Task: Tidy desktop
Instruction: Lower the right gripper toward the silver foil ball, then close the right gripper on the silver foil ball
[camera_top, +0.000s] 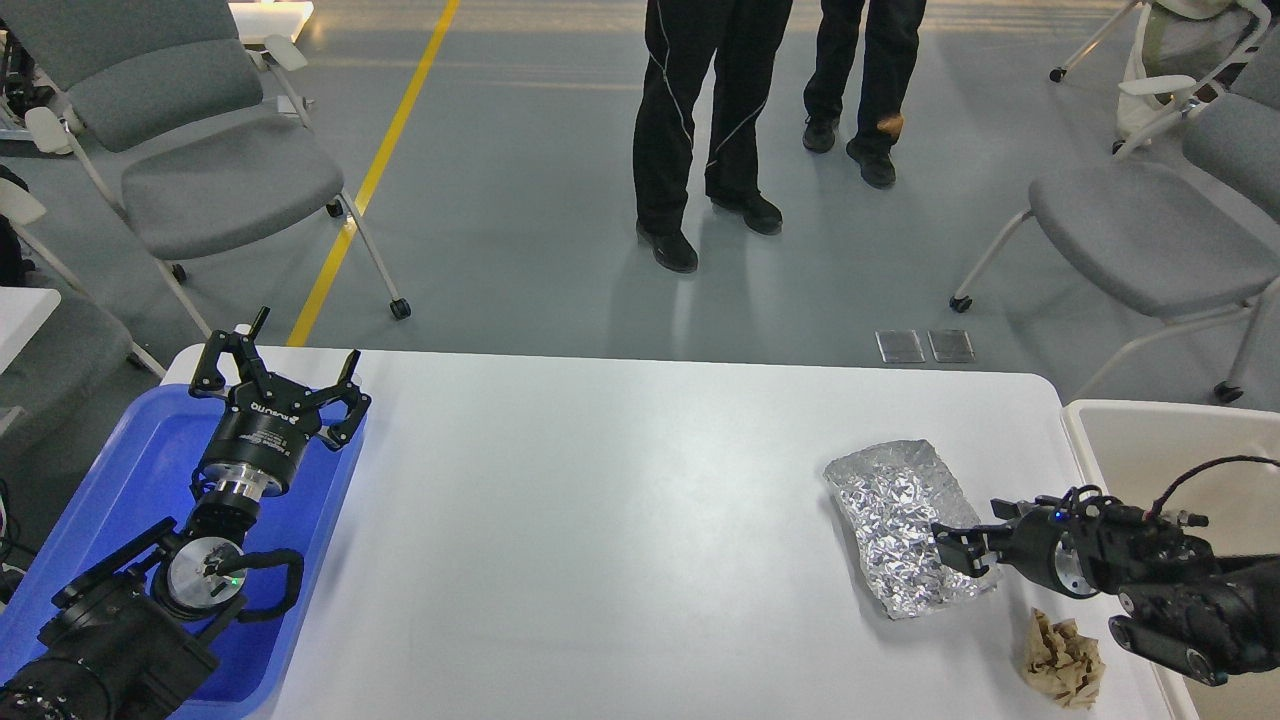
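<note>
The white desktop (620, 500) fills the lower part of the head view. A crumpled sheet of silver foil (890, 510) lies flat on its right side. A crumpled brown paper ball (1063, 660) sits near the front right corner. My right gripper (958, 552) comes in from the right and sits low at the foil's near right edge, touching or just over it; its fingers are dark and cannot be told apart. My left gripper (288, 362) is open and empty, pointing up over the far edge of the blue tray (150, 470).
A beige bin (1150, 440) stands off the table's right edge, behind my right arm. The blue tray lies on the left end under my left arm. Grey chairs (1130, 230) and two standing people (700, 120) are beyond the table.
</note>
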